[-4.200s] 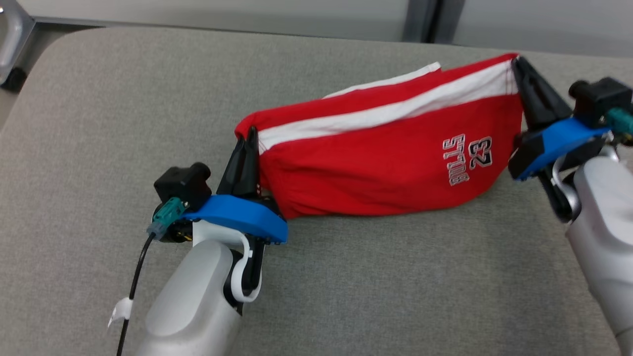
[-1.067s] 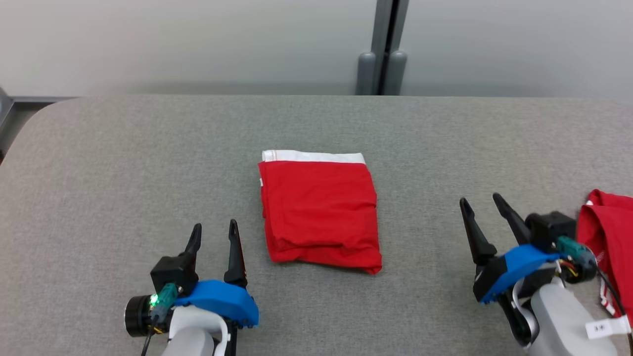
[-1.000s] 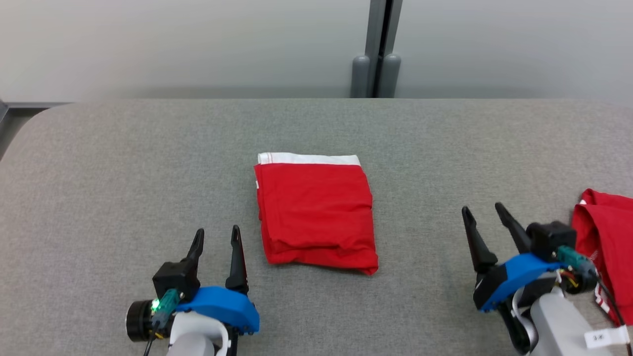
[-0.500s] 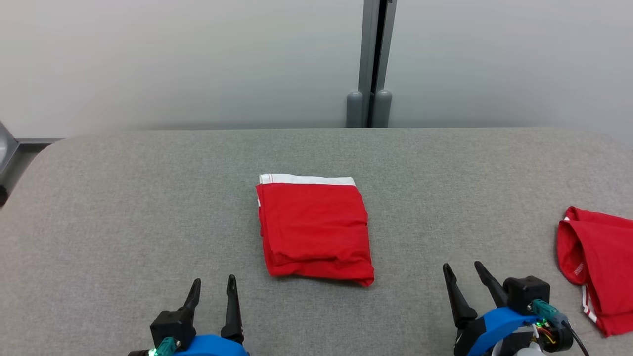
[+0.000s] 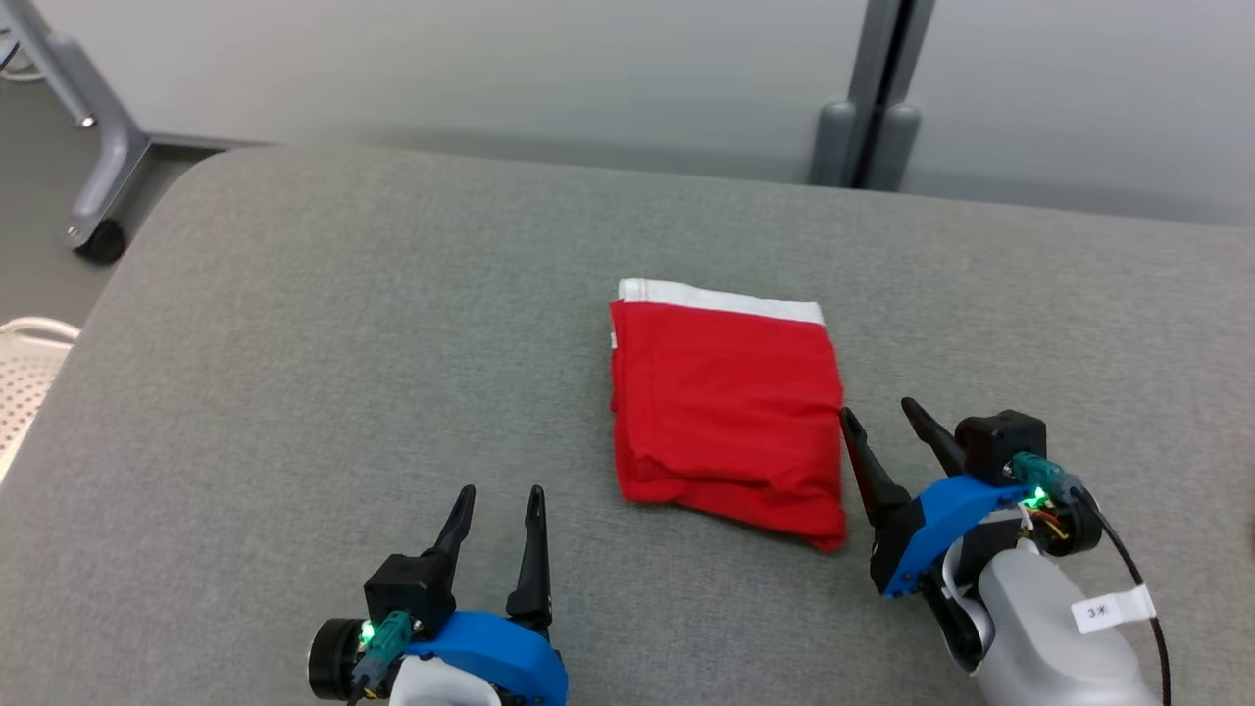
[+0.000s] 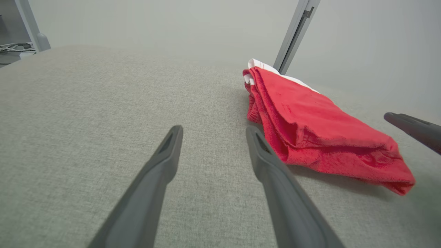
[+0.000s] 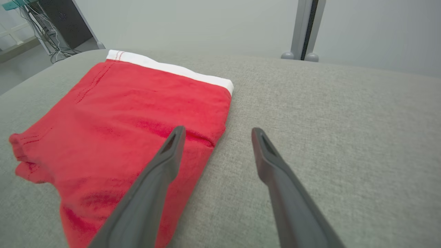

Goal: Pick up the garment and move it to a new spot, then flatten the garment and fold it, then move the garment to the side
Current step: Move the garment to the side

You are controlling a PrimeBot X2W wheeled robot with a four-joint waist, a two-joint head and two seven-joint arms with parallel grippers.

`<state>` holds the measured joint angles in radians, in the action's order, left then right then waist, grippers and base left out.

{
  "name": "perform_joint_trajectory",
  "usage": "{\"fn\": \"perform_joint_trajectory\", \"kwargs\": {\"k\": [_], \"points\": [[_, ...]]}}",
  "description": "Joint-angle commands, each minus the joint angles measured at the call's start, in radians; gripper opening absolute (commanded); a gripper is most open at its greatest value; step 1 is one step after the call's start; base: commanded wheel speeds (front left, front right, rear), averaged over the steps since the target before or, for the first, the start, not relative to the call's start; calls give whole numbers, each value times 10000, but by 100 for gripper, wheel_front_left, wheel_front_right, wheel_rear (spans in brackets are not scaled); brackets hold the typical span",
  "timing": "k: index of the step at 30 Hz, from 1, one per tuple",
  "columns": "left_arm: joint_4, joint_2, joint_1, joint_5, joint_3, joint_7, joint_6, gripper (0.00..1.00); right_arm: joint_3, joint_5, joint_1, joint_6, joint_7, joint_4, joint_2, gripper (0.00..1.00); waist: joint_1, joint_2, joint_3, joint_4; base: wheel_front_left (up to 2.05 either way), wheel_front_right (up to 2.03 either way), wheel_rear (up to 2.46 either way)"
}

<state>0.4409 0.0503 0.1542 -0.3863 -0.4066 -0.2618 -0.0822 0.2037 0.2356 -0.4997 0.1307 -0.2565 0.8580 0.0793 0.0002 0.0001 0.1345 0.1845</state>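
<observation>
The garment is red with a white band along its far edge, folded into a compact rectangle on the grey table. My right gripper stands open right beside the garment's near right edge, with nothing between its fingers. In the right wrist view the garment lies under and left of the left finger. My left gripper is open over bare table, near and to the left of the garment. The left wrist view shows the garment to the right of my empty fingers.
A grey post stands behind the table against a pale wall. A wheeled metal leg and a white perforated object sit on the floor past the table's left edge. In the left wrist view, the other gripper's fingertip shows at right.
The head camera has swung left, so the second red cloth at the right has left the picture. My right gripper has come in close to the folded garment's right edge. Both grippers stay open.
</observation>
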Motion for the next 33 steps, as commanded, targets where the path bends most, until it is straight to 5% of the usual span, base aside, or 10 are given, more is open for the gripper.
{"fn": "perform_joint_trajectory", "kwargs": {"k": [1,9,10,11,20,33], "points": [[-43,-1,146,-142,-92,-43,-40,100,-9,64,-389,2,0,326,90,100,-2,-1,609,697,0,0,0],[-200,-7,273,-335,-171,-43,-153,100,254,-82,-1523,2,544,2576,229,98,-2,-1,936,1266,0,0,0],[-269,-7,283,-401,-162,-43,-122,100,329,-97,-1540,2,602,2788,203,35,-2,-1,944,1230,0,0,0],[-317,-7,274,-484,-169,-43,-73,100,366,-31,-1541,1,542,2927,169,0,-2,-1,939,1178,0,0,0],[-217,-4,519,-280,-263,-43,88,100,749,585,-1718,-4,-68,2208,173,0,-2,-1,613,-240,0,0,0],[240,1,835,-386,-469,-43,388,100,2995,1661,-1149,1,-92,852,-40,0,-2,-1,101,-5171,0,0,0]]}}
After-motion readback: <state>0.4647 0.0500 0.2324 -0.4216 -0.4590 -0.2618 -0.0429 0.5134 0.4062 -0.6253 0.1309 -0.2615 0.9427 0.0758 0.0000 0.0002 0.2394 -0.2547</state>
